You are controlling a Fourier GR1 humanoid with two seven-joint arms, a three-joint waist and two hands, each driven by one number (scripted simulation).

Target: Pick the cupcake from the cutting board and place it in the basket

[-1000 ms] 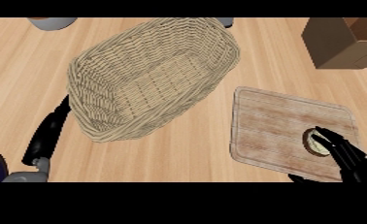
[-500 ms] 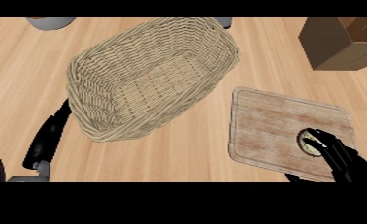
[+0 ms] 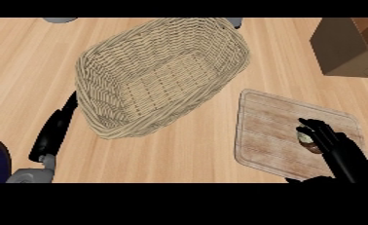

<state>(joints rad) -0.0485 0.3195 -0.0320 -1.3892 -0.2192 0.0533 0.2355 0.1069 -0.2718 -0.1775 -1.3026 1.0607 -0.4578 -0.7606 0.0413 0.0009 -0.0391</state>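
Cupcake [image 3: 309,140], a small pale-topped cake in a dark wrapper, sits on the right part of the pale wooden cutting board [image 3: 269,131], and my black right hand [image 3: 336,146] has its fingers curling round it from the right; I judge it only partly enclosed, since the cake's left side shows bare. The oval woven wicker basket [image 3: 108,97] lies up and left of the board, apart from it. My left hand [image 3: 54,136] hangs left of the basket, its fingers too dark to read. My worry: if I lift before the thumb closes, the cake could tip out over the board; swinging low, it may clip the basket's near rim.
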